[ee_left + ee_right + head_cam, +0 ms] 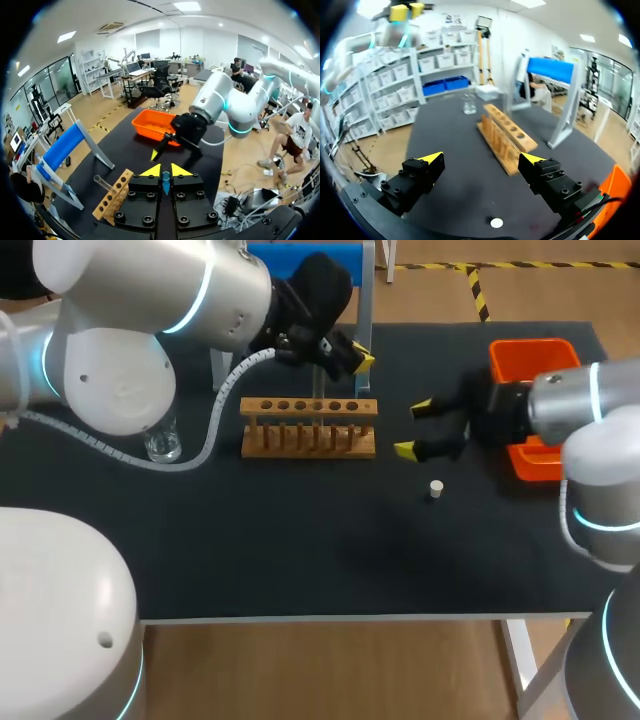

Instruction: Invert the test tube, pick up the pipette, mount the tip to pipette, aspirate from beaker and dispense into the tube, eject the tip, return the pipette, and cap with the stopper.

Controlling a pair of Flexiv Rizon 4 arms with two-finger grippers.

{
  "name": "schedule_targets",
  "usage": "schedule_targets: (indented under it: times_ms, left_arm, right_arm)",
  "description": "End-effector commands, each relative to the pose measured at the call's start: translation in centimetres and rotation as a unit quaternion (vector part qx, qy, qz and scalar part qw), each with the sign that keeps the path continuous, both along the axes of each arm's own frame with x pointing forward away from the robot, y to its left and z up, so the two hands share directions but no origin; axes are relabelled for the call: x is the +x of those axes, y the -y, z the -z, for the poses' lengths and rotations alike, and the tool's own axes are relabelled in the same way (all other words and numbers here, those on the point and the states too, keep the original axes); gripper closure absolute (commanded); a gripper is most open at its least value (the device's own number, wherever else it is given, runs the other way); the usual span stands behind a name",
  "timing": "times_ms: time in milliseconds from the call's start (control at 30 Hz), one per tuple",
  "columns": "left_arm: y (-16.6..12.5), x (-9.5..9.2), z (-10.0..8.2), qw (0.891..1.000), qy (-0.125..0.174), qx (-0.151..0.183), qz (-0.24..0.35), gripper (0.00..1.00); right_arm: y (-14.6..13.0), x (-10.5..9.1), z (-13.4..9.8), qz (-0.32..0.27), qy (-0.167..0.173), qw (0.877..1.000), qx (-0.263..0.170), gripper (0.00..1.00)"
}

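Bare wooden rack (309, 428), matt black tabletop (300, 550), glossy orange plastic bin (533, 358), clear glass beaker (163, 443)

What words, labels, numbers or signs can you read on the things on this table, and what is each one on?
None can be read on anything on the table.
wooden rack: bare wood, no print.
beaker: any markings too small to tell.
test tube: no label visible.
orange bin and white stopper: plain.
left hand and right hand: yellow tips only, no lettering.
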State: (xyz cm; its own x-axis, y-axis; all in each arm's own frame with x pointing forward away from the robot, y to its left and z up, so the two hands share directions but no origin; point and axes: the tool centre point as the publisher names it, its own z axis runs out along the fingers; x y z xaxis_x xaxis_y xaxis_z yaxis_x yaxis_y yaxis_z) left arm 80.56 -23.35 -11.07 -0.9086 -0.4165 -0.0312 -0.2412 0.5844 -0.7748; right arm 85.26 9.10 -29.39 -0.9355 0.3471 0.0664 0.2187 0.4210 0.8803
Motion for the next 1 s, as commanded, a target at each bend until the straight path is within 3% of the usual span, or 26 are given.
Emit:
schedule_targets:
  times_ms: [33,233,433,1000]
  left_arm:
    - [0.0,0.0,-0.1,1.000,-0.001,0.002,-0.001,1.00]
    - [0.0,0.0,-0.1,1.000,-0.001,0.002,-0.001,1.00]
    - [0.0,0.0,-0.1,1.000,-0.001,0.002,-0.001,1.00]
    - [0.0,0.0,-0.1,1.000,-0.001,0.002,-0.001,1.00]
  right_arm:
    - [4.6,-2.4,-3.8,-0.048,0.020,0.995,0.089,0.00]
    - [4.3,-4.0,-6.6,-0.104,0.041,0.982,0.152,0.00]
    - [3.8,-5.1,-8.2,-0.136,0.051,0.971,0.188,0.00]
    - [-0.7,-6.3,-12.3,-0.219,0.079,0.944,0.234,0.00]
